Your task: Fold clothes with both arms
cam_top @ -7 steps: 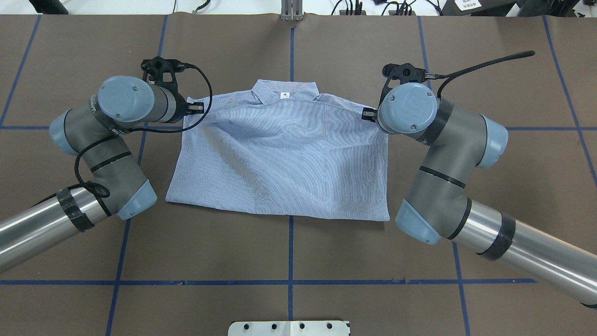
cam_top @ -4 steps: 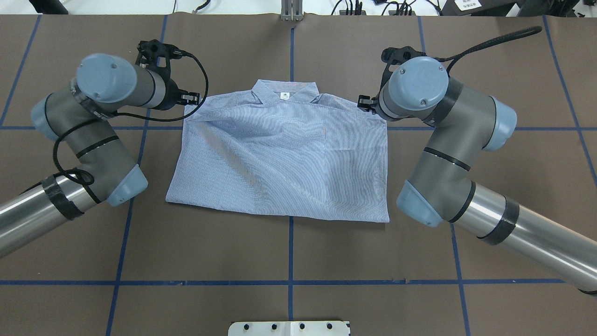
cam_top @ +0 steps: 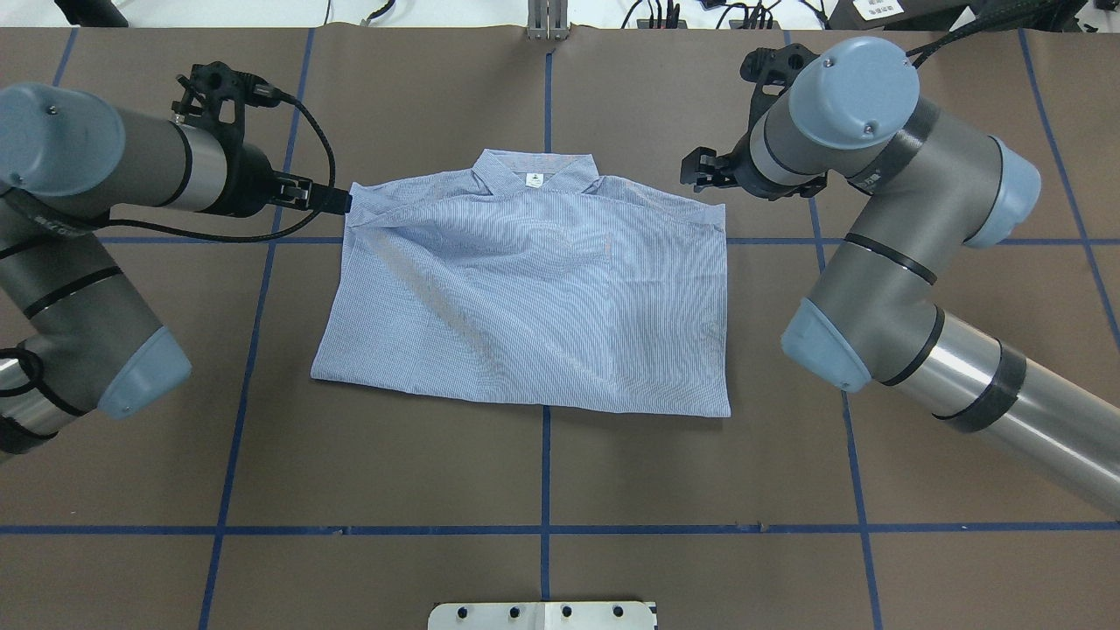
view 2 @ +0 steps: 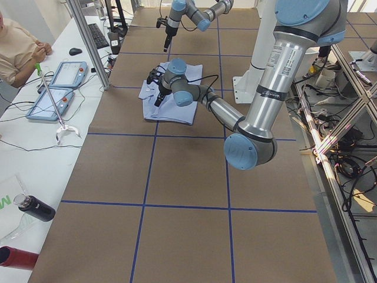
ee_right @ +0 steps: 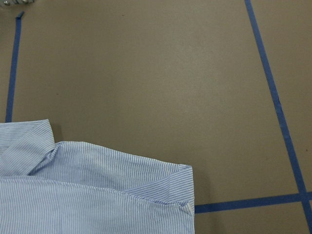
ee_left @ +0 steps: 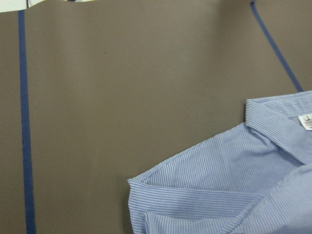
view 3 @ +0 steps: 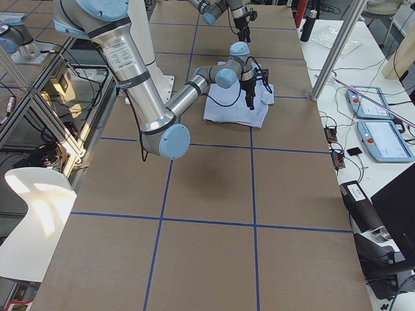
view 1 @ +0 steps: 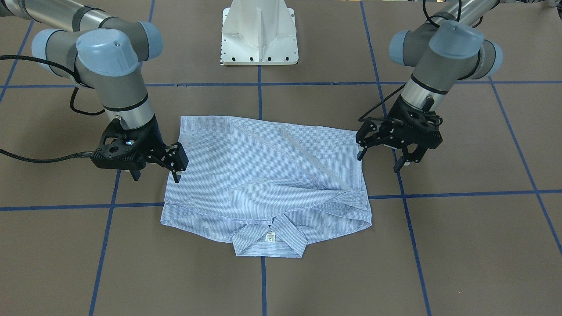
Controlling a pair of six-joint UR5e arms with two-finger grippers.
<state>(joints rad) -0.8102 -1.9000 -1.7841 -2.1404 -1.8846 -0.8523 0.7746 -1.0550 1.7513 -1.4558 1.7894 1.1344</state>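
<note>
The blue-and-white striped shirt (cam_top: 525, 297) lies folded into a rectangle on the brown table. Its collar (cam_top: 534, 175) and white label point away from the robot. It also shows in the front view (view 1: 263, 175). My left gripper (cam_top: 337, 201) is open and empty, just beyond the shirt's left shoulder corner; in the front view (view 1: 380, 160) it hangs above the table. My right gripper (cam_top: 697, 171) is open and empty, off the right shoulder corner; in the front view (view 1: 156, 175) one finger hangs over the shirt's edge. The wrist views show mostly bare table and part of the shirt.
The white pedestal base (view 1: 259, 39) stands behind the shirt on the robot's side. Blue tape lines (cam_top: 544, 525) cross the brown table cover. Tablets (view 2: 59, 76) and an operator (view 2: 17, 47) are beyond the far table edge.
Both grippers have risen and moved outward from the shirt's shoulder corners, toward the far edge. The arms' elbows swung outward. The shirt has hardly moved.
</note>
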